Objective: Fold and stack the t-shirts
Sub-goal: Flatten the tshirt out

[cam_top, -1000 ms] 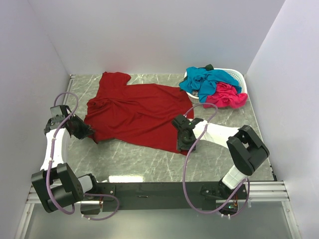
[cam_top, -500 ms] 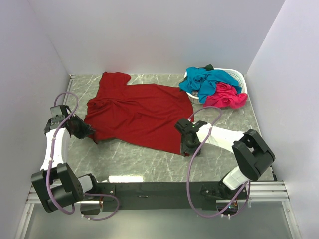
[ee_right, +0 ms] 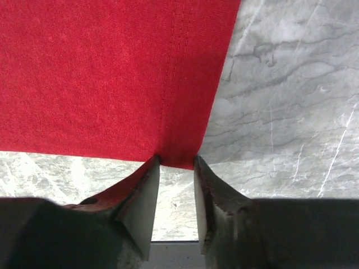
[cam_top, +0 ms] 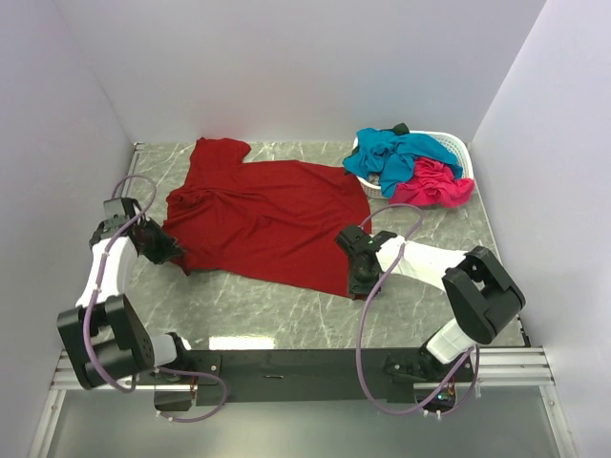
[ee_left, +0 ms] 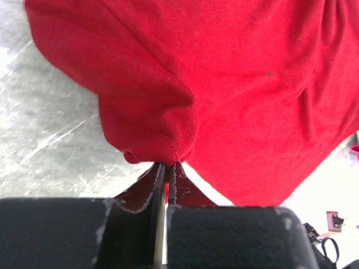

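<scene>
Right claw (ee_right: 176, 159) has slid back to the near right corner of the red shirt (cam_top: 267, 215) spread on the table (cam_top: 286, 320), jaws apart astride its hem, while left claw (ee_left: 166, 165) stays clenched on its left edge, readying the fold.

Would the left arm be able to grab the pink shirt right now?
Probably not. The left gripper is shut on the dark red shirt at the left side, and the pink shirt lies in the basket at the far right corner, nearer the right gripper.
</scene>
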{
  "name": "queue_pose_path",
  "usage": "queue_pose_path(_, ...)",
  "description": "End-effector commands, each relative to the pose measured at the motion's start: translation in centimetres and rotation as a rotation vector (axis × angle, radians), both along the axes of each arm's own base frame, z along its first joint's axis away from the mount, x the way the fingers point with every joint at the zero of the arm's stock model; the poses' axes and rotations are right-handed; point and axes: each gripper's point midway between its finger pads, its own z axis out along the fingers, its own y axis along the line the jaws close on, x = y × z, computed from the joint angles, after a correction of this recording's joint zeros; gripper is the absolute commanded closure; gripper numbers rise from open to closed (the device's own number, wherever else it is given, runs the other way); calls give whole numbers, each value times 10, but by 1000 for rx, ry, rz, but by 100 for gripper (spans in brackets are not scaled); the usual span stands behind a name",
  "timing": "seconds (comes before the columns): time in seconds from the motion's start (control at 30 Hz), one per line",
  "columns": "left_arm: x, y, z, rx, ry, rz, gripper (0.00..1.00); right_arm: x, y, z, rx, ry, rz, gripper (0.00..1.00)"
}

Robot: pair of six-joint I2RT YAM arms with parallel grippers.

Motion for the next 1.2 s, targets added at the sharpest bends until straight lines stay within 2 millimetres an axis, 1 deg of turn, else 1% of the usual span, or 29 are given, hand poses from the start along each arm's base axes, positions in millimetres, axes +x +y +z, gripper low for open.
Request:
queue_pose_path(0.0, 31, 1, 15, 57, -78, -49, 99, -7, -16, -24, -41, 42, -19, 64)
queue_pose_path(0.03, 38, -2, 17, 60, -88, -61, 99, -6, -18, -25, -37, 45, -30, 67)
queue_pose_path(0.07, 43, -12, 11, 54, -71, -96, 99, -7, -19, -25, -35, 48, -32, 71)
queue_pose_path(0.1, 48, -17, 11, 51, -73, -109, 99, -7, -20, -24, -34, 44, -39, 74)
queue_pose_path(0.13, 57, -24, 12, 52, -91, -132, 99, -7, -22, -24, -40, 42, -42, 84)
queue_pose_path(0.17, 67, -39, 13, 47, -99, -181, 100, -7, -23, -23, -45, 40, -48, 87)
queue_pose_path(0.2, 74, -46, 14, 52, -116, -202, 98, -7, -24, -21, -47, 35, -50, 91)
queue_pose_path(0.23, 89, -51, 23, 64, -162, -222, 91, -8, -26, -21, -50, 37, -54, 97)
queue_pose_path(0.27, 96, -62, 17, 63, -155, -254, 83, -9, -27, -20, -52, 38, -56, 99)
queue_pose_path(0.3, 102, -63, 16, 73, -158, -261, 73, -9, -28, -20, -53, 37, -59, 100)
queue_pose_path(0.33, 112, -62, 24, 85, -173, -259, 62, -10, -29, -19, -56, 38, -59, 100)
queue_pose_path(0.37, 113, -61, 20, 87, -150, -260, 45, -10, -30, -19, -61, 39, -61, 100)
queue_pose_path(0.4, 115, -54, 22, 128, -150, -243, 38, -9, -31, -18, -62, 34, -63, 100)
queue_pose_path(0.43, 115, -49, 26, 156, -155, -232, 28, -9, -31, -17, -63, 30, -64, 100)
queue_pose_path(0.47, 112, -44, 33, 187, -170, -222, 24, -9, -31, -17, -62, 31, -65, 100)
queue_pose_path(0.5, 108, -39, 35, 218, -170, -214, 21, -8, -33, -17, -64, 29, -67, 100)
queue_pose_path(0.53, 100, -28, 28, 267, -141, -183, 19, -8, -33, -16, -67, 27, -66, 100)
queue_pose_path(0.57, 91, -24, 30, 285, -127, -170, 19, -8, -34, -17, -72, 30, -66, 100)
queue_pose_path(0.6, 84, -22, 26, 291, -110, -157, 20, -7, -34, -17, -71, 29, -66, 100)
queue_pose_path(0.63, 70, -20, 11, 291, -64, -141, 23, -5, -33, -16, -70, 27, -65, 100)
queue_pose_path(0.67, 63, -22, 11, 268, -69, -114, 24, -5, -33, -17, -73, 29, -65, 100)
queue_pose_path(0.7, 56, -25, 6, 251, -65, -103, 26, -5, -33, -17, -75, 31, -62, 100)
queue_pose_path(0.73, 39, -28, -15, 228, -16, -97, 27, -3, -32, -16, -72, 27, -59, 100)
queue_pose_path(0.8, 29, -27, -21, 214, -20, -46, 32, -2, -32, -16, -73, 28, -60, 100)
queue_pose_path(0.83, 18, -27, -33, 211, 6, -33, 35, -3, -32, -15, -74, 26, -57, 100)
queue_pose_path(0.9, 16, -25, -36, 209, -8, 1, 38, -2, -32, -15, -70, 24, -57, 100)
queue_pose_path(1.0, 13, -25, -49, 201, 19, 12, 40, -1, -32, -15, -72, 26, -56, 100)
queue_pose_path(1.07, 15, -26, -57, 196, 29, 12, 40, -1, -32, -16, -72, 28, -55, 100)
queue_pose_path(1.17, 21, -27, -64, 185, 24, 20, 40, -1, -31, -15, -69, 25, -54, 100)
